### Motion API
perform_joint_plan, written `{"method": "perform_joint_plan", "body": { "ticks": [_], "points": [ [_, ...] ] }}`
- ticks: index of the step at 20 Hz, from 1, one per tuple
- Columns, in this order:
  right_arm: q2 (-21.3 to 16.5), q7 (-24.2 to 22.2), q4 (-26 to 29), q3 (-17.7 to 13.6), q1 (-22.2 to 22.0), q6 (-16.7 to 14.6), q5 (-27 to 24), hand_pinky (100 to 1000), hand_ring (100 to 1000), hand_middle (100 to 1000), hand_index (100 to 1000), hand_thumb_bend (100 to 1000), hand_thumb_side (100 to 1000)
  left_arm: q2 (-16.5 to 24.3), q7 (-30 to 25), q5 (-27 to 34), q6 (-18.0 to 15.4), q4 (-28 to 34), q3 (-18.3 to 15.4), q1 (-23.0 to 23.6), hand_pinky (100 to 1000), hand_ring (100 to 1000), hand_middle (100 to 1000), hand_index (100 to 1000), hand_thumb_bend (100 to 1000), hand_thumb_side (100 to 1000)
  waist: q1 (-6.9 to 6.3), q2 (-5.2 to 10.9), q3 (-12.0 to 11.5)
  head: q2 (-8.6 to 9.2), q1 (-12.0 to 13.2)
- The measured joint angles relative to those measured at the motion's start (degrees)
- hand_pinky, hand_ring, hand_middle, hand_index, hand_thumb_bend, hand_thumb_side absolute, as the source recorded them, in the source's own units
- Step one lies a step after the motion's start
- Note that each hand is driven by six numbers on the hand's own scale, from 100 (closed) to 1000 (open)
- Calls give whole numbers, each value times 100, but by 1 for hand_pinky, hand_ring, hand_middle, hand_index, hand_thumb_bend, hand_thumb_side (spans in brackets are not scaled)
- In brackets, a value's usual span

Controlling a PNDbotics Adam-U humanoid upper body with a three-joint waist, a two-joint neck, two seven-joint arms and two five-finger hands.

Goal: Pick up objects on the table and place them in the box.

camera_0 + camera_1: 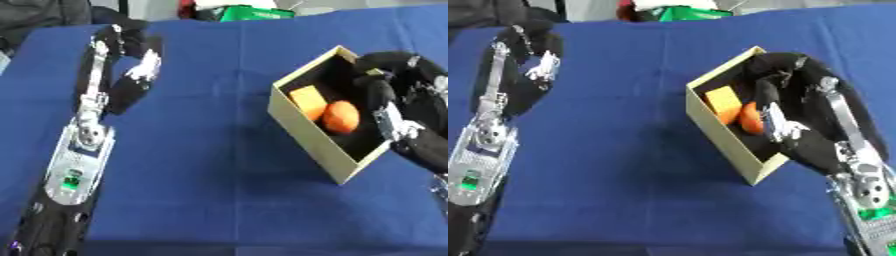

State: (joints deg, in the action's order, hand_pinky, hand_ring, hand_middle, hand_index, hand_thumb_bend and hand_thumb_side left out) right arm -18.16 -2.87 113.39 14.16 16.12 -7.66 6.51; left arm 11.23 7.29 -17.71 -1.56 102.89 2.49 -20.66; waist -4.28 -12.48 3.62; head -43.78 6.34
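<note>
Orange ball point(341, 116) and orange block point(308, 101) are seen inside the box point(311, 140) on the blue bench point(219, 175), where the right hand point(785, 107) reaches; its fingers can be made out. A straight lift-out is advised. The left hand point(140, 65) is curled, empty.

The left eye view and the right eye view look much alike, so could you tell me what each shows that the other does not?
Only the left eye view shows the orange ball whole, unobstructed in the box. Only the right eye view shows the right forearm's silver joints, with the right hand partly covering the ball. Both show the orange block in the box, the blue cloth and the left hand away from the box at upper left.
</note>
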Motion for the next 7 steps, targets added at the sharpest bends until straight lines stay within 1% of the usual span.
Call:
{"method": "perform_joint_plan", "body": {
  "ticks": [4, 7],
  "points": [
    [-7, 0, 0, 0, -1, 0, 14, 712, 825, 671, 793, 100, 486, 46, 6, 362, -49, 34, -1, 61, 604, 574, 557, 740, 271, 588, -5, -22, 23, -1, -24],
    [-8, 0, 0, 0, -1, 0, 23, 712, 825, 671, 793, 100, 486, 48, -12, 496, -93, 50, -1, 107, 604, 573, 556, 739, 268, 589, -5, -25, 41, -2, -46]
  ]
}}
